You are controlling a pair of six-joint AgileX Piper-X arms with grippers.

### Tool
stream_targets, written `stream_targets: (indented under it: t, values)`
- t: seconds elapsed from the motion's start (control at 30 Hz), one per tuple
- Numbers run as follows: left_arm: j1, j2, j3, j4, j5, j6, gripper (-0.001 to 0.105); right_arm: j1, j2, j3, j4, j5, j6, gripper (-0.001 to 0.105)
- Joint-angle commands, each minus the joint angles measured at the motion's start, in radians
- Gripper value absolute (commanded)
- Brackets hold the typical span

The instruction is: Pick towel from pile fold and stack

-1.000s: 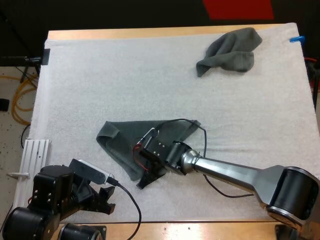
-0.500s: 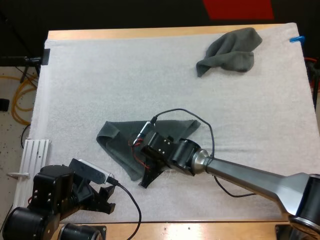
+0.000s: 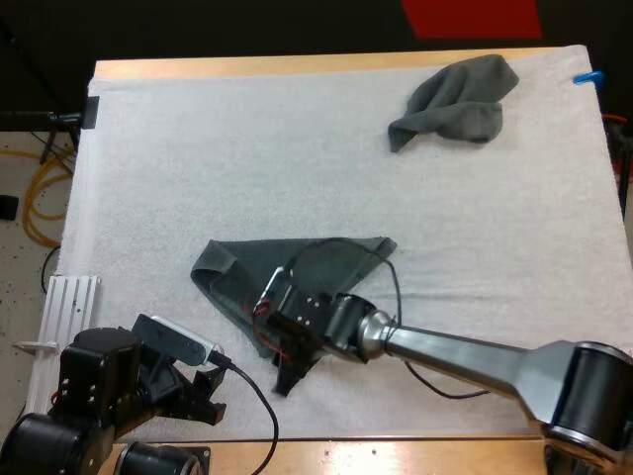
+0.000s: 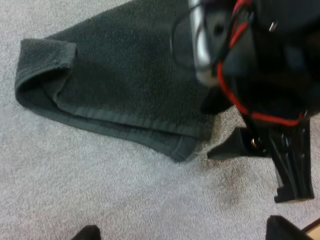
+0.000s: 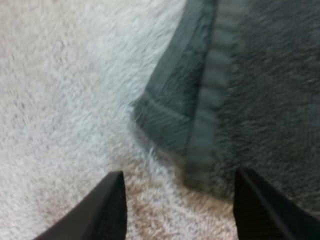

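A dark grey-green towel (image 3: 297, 272) lies partly folded on the white mat (image 3: 198, 168), its left corner turned over. My right gripper (image 3: 287, 374) hangs at the towel's near corner. In the right wrist view the gripper (image 5: 180, 210) is open, and its fingers (image 5: 107, 207) stand on either side of the hemmed towel corner (image 5: 200, 120) without touching it. The left wrist view looks over the towel (image 4: 115, 85) and the right gripper (image 4: 280, 170) beside its corner. My left gripper (image 3: 206, 396) is open over bare mat by the near edge. A crumpled towel (image 3: 457, 99) lies far right.
A white ribbed metal block (image 3: 67, 307) sits off the mat's near left corner. The table's wooden far edge (image 3: 297, 65) runs along the back. Orange cables (image 3: 40, 198) lie on the floor to the left.
My right gripper has shifted left and toward the near edge, still at the towel's near corner. The towels and my left arm have stayed put.
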Motion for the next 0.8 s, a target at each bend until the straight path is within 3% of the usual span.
stream_targets:
  t: [0.0,0.23,0.43,0.77]
  values:
    - [-0.003,-0.002,-0.007,0.005,-0.012,0.003,0.062,-0.001,0.015,-0.003,-0.006,0.004,-0.012,0.045]
    - [-0.003,-0.002,-0.007,0.005,-0.012,0.003,0.062,-0.001,0.043,-0.003,-0.039,0.018,-0.005,0.041]
    - [-0.003,-0.002,-0.007,0.005,-0.012,0.003,0.062,-0.001,0.045,-0.003,-0.073,0.081,-0.005,0.002]
    - [-0.003,-0.002,-0.007,-0.007,-0.012,0.007,0.062,-0.001,-0.091,-0.006,-0.059,0.257,-0.096,0.0]
